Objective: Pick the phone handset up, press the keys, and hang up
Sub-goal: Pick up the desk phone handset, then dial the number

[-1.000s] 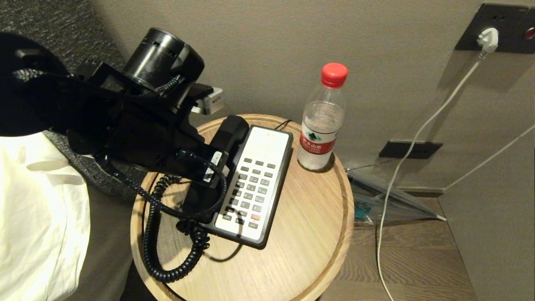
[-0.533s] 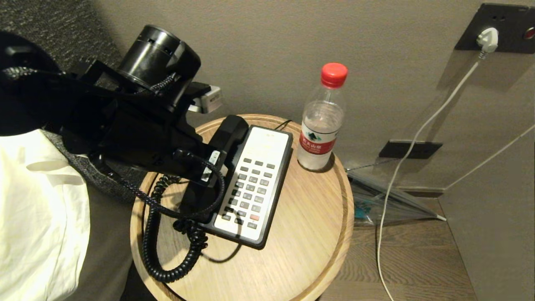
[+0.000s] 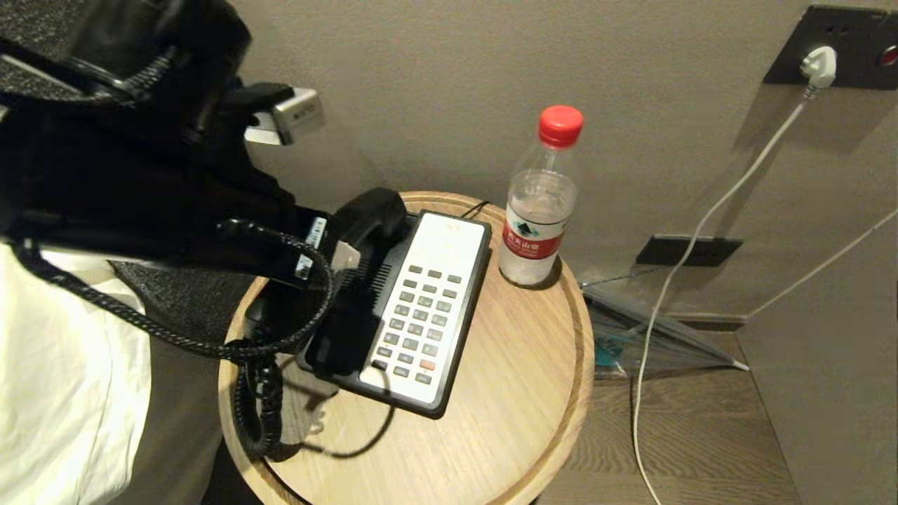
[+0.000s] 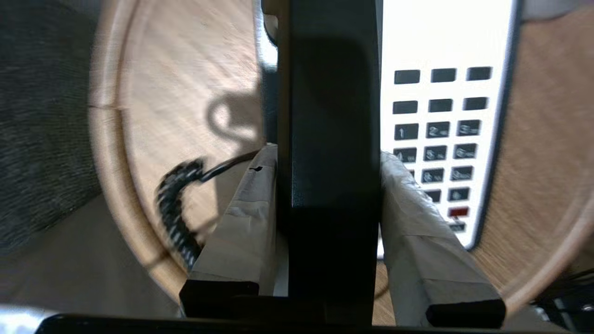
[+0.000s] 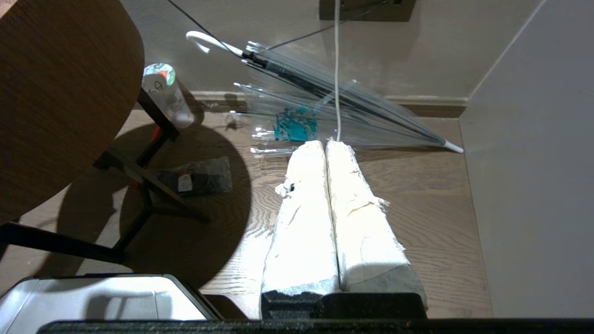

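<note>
1. The left tool is pinching the phone handset from both sides, one white padded finger on each side.
2. The phone handset is up in the air, just above the left side of the phone base. Its far end pokes out past the arm.
3. The curly black cord hangs from the handset down to the round wooden desk.
4. The keys sit in rows on the white front of the phone base. One key is red. Nothing is touching them.
5. A water bottle with a red cap stands on the desk, just beside the phone base.
6. The right tool is pressed together and holds nothing. It points at the wooden floor, near a clear umbrella.
</note>
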Tool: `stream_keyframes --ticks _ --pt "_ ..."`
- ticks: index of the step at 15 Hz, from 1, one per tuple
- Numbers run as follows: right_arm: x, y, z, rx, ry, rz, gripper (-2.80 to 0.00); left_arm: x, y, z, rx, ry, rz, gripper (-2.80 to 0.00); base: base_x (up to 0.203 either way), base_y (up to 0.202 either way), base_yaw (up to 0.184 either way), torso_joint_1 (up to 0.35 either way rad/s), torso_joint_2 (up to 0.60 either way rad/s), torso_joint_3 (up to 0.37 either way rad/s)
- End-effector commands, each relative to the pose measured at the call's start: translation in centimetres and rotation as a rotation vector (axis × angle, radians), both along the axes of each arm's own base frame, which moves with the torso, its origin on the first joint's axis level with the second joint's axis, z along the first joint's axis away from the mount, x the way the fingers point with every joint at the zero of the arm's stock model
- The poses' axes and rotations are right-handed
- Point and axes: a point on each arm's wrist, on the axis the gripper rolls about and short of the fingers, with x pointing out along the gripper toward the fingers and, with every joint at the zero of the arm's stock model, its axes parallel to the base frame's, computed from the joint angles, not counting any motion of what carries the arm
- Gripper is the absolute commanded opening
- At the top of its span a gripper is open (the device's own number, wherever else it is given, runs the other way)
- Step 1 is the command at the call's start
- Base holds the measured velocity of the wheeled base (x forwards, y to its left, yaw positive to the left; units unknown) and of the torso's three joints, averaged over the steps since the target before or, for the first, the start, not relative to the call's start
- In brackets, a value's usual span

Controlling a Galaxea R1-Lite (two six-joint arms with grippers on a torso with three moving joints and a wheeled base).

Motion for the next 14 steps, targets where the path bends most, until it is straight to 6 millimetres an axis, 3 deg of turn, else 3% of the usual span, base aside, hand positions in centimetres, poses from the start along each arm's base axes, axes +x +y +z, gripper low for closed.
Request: stream_keyframes --ticks 1,4,7,12,14 --pt "0.0 0.0 0.0 -0.001 0.000 0.000 -2.80 -2.8 2.2 2.0 -0.075 -0.062 0.013 -2.80 0.000 0.000 0.000 0.000 0.00 0.000" --pt "0.0 0.0 0.0 -0.001 0.001 0.000 -2.80 -4.8 3.8 2.9 -0.196 -0.064 0.062 -2.80 0.000 0.000 0.000 0.000 0.00 0.000" --pt "0.0 0.0 0.0 -0.001 0.000 0.000 -2.80 -8.2 6.2 4.3 -0.494 -0.004 0.125 -2.80 0.000 0.000 0.000 0.000 0.00 0.000" --pt "0.0 0.0 0.0 -0.001 -0.001 0.000 -2.80 -13.7 10.1 3.6 -0.922 0.080 0.072 -2.80 0.000 0.000 0.000 0.000 0.00 0.000" --pt "0.0 0.0 0.0 -0.001 -0.001 0.000 -2.80 -15.3 11.3 2.3 -0.985 0.084 0.046 -2.80 0.000 0.000 0.000 0.000 0.00 0.000"
